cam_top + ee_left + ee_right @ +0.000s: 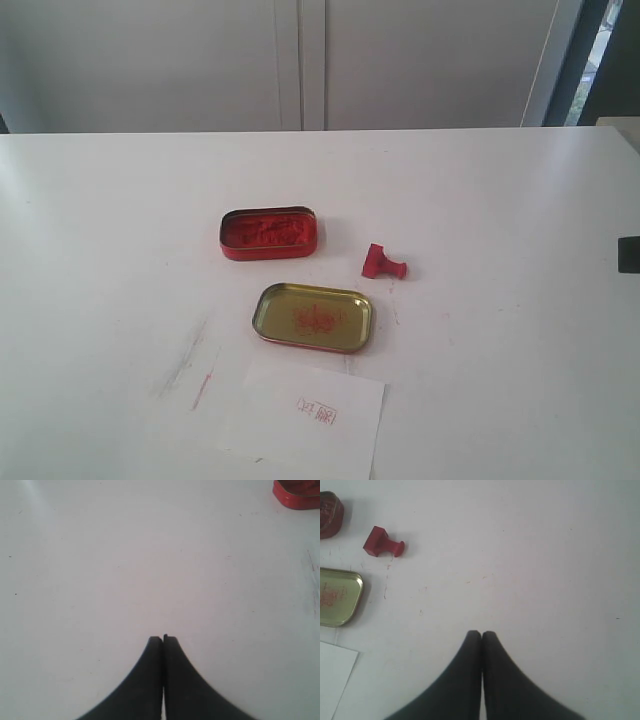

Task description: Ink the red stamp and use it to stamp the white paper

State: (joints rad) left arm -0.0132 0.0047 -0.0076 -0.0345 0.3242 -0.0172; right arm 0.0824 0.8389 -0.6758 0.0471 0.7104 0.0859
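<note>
Exterior view: red stamp (383,264) lies on its side, away from both pincers

You can see the red stamp on the white table (500,200), tipped over with its handle pointing right. It sits just right of the open ink tin (268,232), which is full of red paste. The gold lid (313,317) lies near the stamp, closer to you. The white paper (305,420) lies flat at the near edge, just past the lid. It has a small red print (317,410) on it. Some red smears (200,385) mark the table left of the paper.

Your left pincer (163,639) has its two tips pressed together, with nothing between them. It hangs over bare table. Your right pincer (481,634) is also closed on nothing. The stamp is well apart from it.
</note>
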